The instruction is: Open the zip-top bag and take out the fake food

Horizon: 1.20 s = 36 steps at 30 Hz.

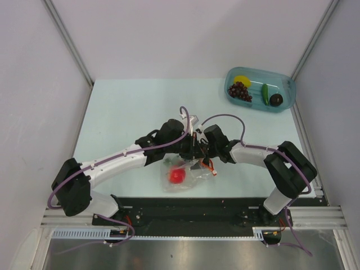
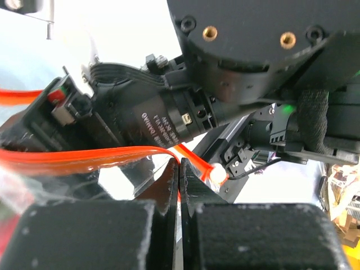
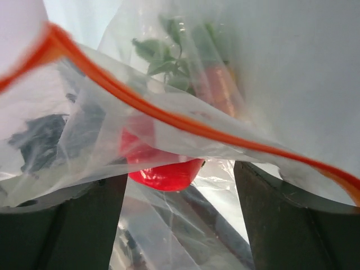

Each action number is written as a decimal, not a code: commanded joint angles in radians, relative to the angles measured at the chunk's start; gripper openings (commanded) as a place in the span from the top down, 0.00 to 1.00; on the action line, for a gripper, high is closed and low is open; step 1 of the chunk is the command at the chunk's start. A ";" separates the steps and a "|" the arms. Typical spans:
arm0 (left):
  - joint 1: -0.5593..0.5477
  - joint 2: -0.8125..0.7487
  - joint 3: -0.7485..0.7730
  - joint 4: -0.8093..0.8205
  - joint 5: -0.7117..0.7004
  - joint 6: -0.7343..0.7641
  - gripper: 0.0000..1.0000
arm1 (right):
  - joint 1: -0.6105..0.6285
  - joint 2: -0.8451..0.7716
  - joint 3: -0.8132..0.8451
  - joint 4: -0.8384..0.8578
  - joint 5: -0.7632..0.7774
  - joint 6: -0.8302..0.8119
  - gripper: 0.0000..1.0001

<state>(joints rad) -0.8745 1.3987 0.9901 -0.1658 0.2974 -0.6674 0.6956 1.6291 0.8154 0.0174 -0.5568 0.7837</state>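
My left claw (image 2: 179, 188) was clamped shut on the orange zipper strip (image 2: 84, 160) of the zip-top bag (image 1: 188, 175). The bag lay near the middle of the table (image 1: 112, 112), towards its near edge, with the red fruit (image 3: 163, 171) inside. My right claw (image 3: 180, 225) stood open, straddling the film. I judged it best to close the right on the opposite lip, then part both gently sideways.
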 commanded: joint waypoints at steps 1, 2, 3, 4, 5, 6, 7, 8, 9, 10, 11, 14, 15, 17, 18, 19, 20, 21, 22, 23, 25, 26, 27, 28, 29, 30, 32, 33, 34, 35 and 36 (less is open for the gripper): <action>-0.004 -0.027 -0.005 0.034 0.006 -0.023 1.00 | 0.027 0.029 -0.001 0.125 -0.064 0.049 0.18; -0.004 -0.027 -0.004 0.031 0.005 -0.021 1.00 | 0.028 0.032 0.001 0.121 -0.061 0.052 0.18; -0.004 -0.027 0.002 0.026 0.003 -0.020 1.00 | 0.027 0.029 0.001 0.113 -0.060 0.052 0.18; -0.004 -0.024 0.007 0.014 0.000 -0.012 1.00 | 0.027 0.026 0.001 0.101 -0.058 0.045 0.18; -0.004 -0.021 0.012 0.009 0.000 -0.008 1.00 | 0.022 -0.003 0.001 0.060 -0.048 0.035 0.18; -0.004 -0.018 0.027 0.000 -0.001 -0.001 1.00 | 0.018 -0.020 0.001 0.035 -0.035 0.022 0.18; -0.004 -0.011 0.036 -0.004 -0.006 0.003 1.00 | 0.009 -0.043 0.001 0.009 -0.017 0.006 0.18; -0.004 -0.006 0.045 -0.027 -0.010 0.008 1.00 | -0.008 -0.082 0.001 -0.055 -0.006 -0.026 0.17; -0.004 -0.001 0.070 -0.041 -0.015 0.018 1.00 | -0.016 -0.100 0.001 -0.080 0.004 -0.040 0.15; -0.004 0.000 0.084 -0.057 -0.023 0.026 0.97 | -0.027 -0.112 0.001 -0.102 0.005 -0.053 0.14; -0.004 -0.001 0.093 -0.089 -0.036 0.034 0.90 | -0.034 -0.118 0.001 -0.128 -0.003 -0.081 0.13; -0.004 -0.055 0.104 -0.127 -0.093 0.069 0.67 | -0.039 -0.111 0.001 -0.145 -0.048 -0.124 0.13; -0.004 -0.078 0.091 -0.144 -0.105 0.096 0.65 | -0.024 -0.100 0.001 -0.146 -0.058 -0.155 0.13; -0.004 -0.166 0.075 -0.170 -0.156 0.117 0.59 | -0.013 -0.089 0.001 -0.158 -0.048 -0.173 0.13; -0.004 -0.203 0.047 -0.199 -0.171 0.124 0.57 | -0.008 -0.080 0.001 -0.160 -0.046 -0.181 0.13; -0.004 -0.239 0.030 -0.216 -0.196 0.123 0.55 | -0.010 -0.077 0.001 -0.158 -0.046 -0.179 0.13; -0.003 -0.303 -0.010 -0.234 -0.242 0.106 0.56 | -0.011 -0.077 -0.001 -0.158 -0.045 -0.176 0.13; 0.005 -0.331 -0.036 -0.257 -0.265 0.089 0.70 | -0.016 -0.084 0.001 -0.160 -0.045 -0.170 0.13; 0.011 -0.354 -0.060 -0.288 -0.286 0.057 0.81 | -0.018 -0.087 0.001 -0.160 -0.045 -0.167 0.13; 0.022 -0.384 -0.111 -0.316 -0.296 -0.024 0.91 | -0.018 -0.090 0.001 -0.162 -0.045 -0.166 0.13; 0.060 -0.395 -0.169 -0.348 -0.294 -0.078 1.00 | -0.018 -0.101 0.001 -0.166 -0.045 -0.162 0.13; 0.066 -0.395 -0.227 -0.341 -0.285 -0.119 1.00 | -0.018 -0.104 0.001 -0.165 -0.051 -0.164 0.13; 0.072 -0.389 -0.254 -0.315 -0.268 -0.138 1.00 | -0.016 -0.104 -0.001 -0.166 -0.054 -0.166 0.13; 0.077 -0.379 -0.277 -0.308 -0.258 -0.156 1.00 | -0.015 -0.103 0.001 -0.168 -0.057 -0.167 0.13; 0.081 -0.365 -0.310 -0.304 -0.250 -0.190 1.00 | -0.013 -0.103 0.001 -0.166 -0.069 -0.172 0.13; 0.086 -0.339 -0.323 -0.299 -0.247 -0.199 1.00 | -0.010 -0.100 0.001 -0.165 -0.072 -0.175 0.13; 0.086 -0.319 -0.352 -0.284 -0.253 -0.208 1.00 | -0.004 -0.087 0.001 -0.159 -0.097 -0.184 0.12; 0.088 -0.301 -0.358 -0.281 -0.260 -0.209 1.00 | 0.001 -0.081 0.001 -0.154 -0.106 -0.187 0.11; 0.091 -0.290 -0.363 -0.279 -0.267 -0.207 1.00 | 0.010 -0.072 0.001 -0.157 -0.109 -0.195 0.11; 0.095 -0.276 -0.366 -0.285 -0.273 -0.207 1.00 | 0.016 -0.068 0.001 -0.158 -0.107 -0.198 0.10; 0.098 -0.244 -0.367 -0.288 -0.274 -0.205 1.00 | 0.024 -0.063 0.001 -0.154 -0.109 -0.199 0.09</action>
<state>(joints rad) -0.7902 1.1206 0.6167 -0.4747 0.0475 -0.8295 0.6914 1.5475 0.8131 -0.1516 -0.6224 0.6193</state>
